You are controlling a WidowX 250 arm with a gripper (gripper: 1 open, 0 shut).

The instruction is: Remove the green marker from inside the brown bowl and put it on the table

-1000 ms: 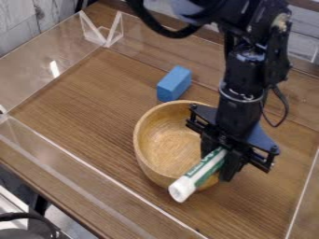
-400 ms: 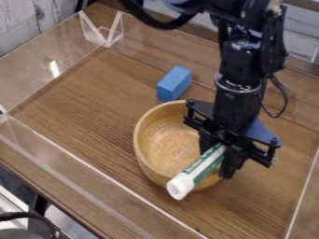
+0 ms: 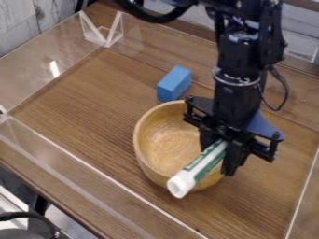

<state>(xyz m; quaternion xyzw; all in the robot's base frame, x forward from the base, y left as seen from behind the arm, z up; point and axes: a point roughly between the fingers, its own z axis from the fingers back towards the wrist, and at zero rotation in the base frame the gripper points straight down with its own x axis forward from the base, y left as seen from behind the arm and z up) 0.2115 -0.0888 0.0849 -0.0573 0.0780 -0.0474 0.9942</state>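
Fingers (image 3: pixel 222 157) clamped on green marker (image 3: pixel 200 173), print unreadable

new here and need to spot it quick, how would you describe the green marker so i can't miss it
Find the round brown bowl on the wood-grain table, near its front right. The black gripper is shut on the green marker, slanting over the bowl's near rim. It is a slim white stick with green print, unlike the blue block behind the bowl.
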